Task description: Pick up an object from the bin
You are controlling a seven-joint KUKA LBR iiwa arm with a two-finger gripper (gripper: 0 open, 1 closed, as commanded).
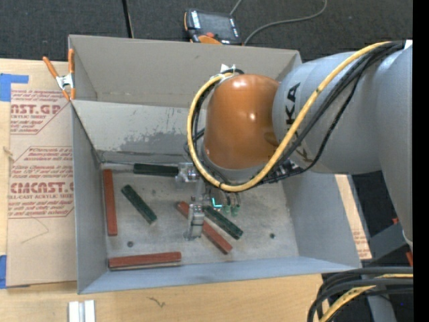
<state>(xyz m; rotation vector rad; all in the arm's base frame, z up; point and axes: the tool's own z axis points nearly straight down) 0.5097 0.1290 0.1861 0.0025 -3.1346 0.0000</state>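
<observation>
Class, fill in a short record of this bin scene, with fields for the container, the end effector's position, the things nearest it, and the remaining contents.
container: grey metal bin
end effector: low near the bin's middle, over the centre red-brown bar
beside it: centre green bar, lying next to that red-brown bar
other red-brown: left-wall bar, lengthwise along the wall; front-wall bar, lying flat
other dark green: diagonal bar, left of centre; back bar, by the rear wall

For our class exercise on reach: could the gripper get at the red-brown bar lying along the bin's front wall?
Probably yes: the red-brown bar lies flat and uncovered, with the gripper close by; the front wall beside it may hamper a grasp.
</observation>
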